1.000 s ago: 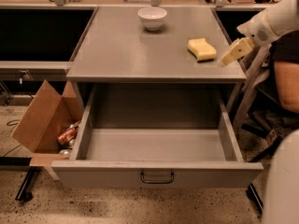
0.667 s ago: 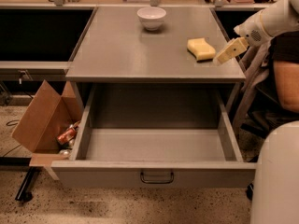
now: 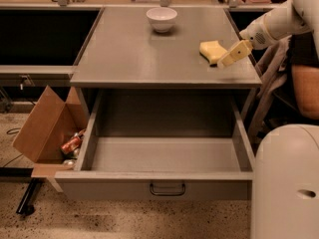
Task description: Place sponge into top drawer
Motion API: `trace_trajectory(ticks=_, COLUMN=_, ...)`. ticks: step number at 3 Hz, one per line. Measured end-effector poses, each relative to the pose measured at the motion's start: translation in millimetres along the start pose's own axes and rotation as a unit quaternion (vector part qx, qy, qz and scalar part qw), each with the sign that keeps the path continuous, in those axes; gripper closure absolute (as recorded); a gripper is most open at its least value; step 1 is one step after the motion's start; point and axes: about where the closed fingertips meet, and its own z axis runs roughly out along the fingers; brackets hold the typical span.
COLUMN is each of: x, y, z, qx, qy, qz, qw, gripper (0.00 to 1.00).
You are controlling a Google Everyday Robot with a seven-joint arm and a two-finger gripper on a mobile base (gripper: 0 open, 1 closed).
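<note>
End effector [image 3: 224,61] beside wavy foam sponge [image 3: 209,50], above boxy grey top drawer [image 3: 109,188]

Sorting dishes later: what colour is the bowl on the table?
The bowl is white, camera view; the pincer is beside the sponge.

The gripper [image 3: 232,54] covers the sponge [image 3: 210,49]'s right edge

Arm [image 3: 279,21]: white, smooth, rounded casing
Gripper [image 3: 224,62]: cream-yellow, tapered, just right of the sponge [image 3: 210,50]
Body shell [image 3: 284,173]: white, rounded, glossy, one small dark slot
</note>
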Motion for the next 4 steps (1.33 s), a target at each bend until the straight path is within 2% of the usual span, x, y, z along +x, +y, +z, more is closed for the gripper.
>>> trace_trajectory(ticks=2, x=15, y=-1, z=25, qx=-0.021, qy=0.002, qz=0.017, qw=0.9996, gripper=0.0)
trace_trajectory(ticks=3, x=20, y=-1, z=32, qx=-0.027, qy=0.003, qz=0.023, qw=0.9994, gripper=0.19)
trace_trajectory(ticks=4, x=21, y=-2, z=35, qx=-0.029, qy=0.0, qz=0.023, qw=0.9993, gripper=0.42)
